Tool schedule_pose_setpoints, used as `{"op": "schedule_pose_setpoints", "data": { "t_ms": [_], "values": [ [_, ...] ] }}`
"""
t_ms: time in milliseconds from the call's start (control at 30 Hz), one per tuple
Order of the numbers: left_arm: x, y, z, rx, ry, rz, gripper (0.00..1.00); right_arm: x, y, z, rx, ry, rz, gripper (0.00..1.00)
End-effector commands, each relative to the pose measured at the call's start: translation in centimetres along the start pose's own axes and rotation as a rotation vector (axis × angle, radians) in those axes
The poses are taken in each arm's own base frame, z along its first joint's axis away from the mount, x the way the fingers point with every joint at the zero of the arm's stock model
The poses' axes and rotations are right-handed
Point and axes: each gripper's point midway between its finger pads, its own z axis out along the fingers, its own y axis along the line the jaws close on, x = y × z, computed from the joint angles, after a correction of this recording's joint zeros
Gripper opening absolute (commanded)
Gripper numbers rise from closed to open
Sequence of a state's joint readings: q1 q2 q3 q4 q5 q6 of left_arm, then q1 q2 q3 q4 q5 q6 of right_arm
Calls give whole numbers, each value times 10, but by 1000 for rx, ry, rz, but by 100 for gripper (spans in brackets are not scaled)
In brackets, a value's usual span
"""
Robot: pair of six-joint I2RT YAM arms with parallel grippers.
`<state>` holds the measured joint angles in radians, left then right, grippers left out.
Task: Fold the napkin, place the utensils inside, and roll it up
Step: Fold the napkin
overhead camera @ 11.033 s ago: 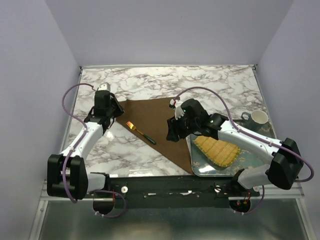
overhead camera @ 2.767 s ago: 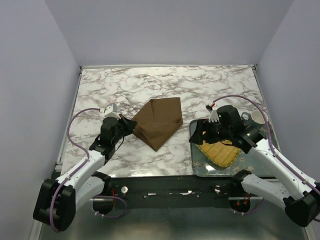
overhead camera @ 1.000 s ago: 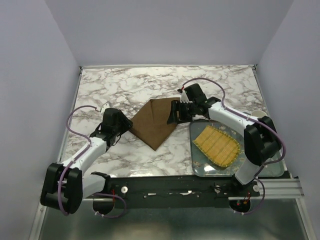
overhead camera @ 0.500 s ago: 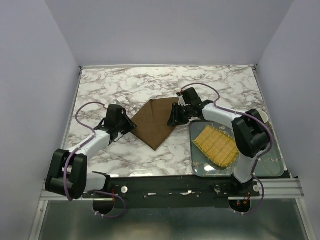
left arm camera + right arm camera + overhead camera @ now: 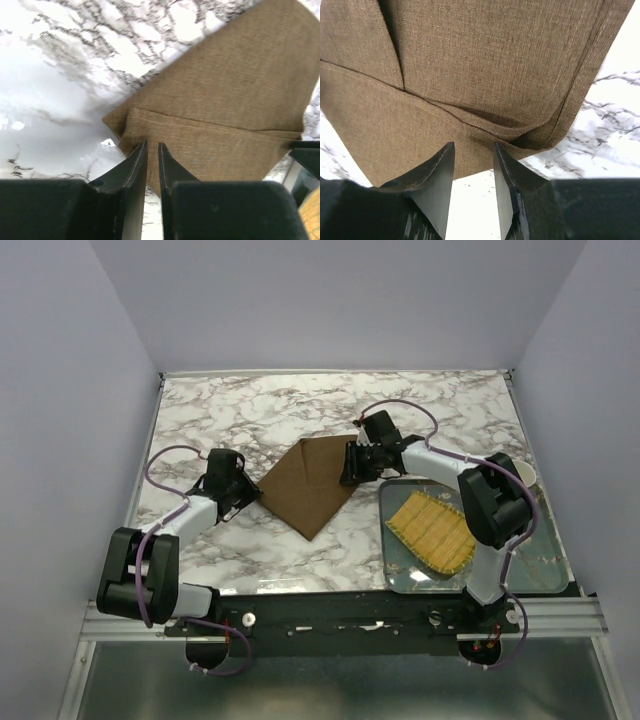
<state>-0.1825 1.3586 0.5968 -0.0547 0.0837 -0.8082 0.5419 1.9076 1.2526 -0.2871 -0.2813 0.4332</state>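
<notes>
1. Over the past second both grippers have moved slightly apart. The left gripper (image 5: 152, 145) now sits at the left corner of the napkin (image 5: 310, 485), the right gripper (image 5: 472, 145) at its right edge.
2. The folded brown napkin lies between them on the marble table (image 5: 420, 410), beside the tray (image 5: 515, 560).
3. The left fingers (image 5: 132, 165) are nearly pressed together, just opening above the cloth. The right fingers (image 5: 437, 175) sit part-way apart astride the fold; whether they grip it cannot be told.

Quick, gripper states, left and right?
Left gripper: slightly open, not holding the plain dark brown cloth napkin, at its corner.
Right gripper: jaws half closed at the napkin's edge; grip cannot be told.
</notes>
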Motion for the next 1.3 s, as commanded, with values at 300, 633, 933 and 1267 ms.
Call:
{"op": "schedule_pose_setpoints", "data": {
  "t_ms": [300, 633, 933, 1267],
  "values": [
    [-23, -15, 9, -9, -5, 44, 26, -8, -25, 3, 129, -5, -120, 47],
    [-91, -41, -79, -57, -180, 64, 40, -28, 51, -38, 154, -78, -335, 79],
    [-113, -4, -143, -178, -390, -72, 62, 45, 137, -23, 185, -15, -667, 84],
    [-128, 30, -143, -264, -394, -188, 62, 68, 162, 23, 300, 88, -852, 54]
  ]
}}
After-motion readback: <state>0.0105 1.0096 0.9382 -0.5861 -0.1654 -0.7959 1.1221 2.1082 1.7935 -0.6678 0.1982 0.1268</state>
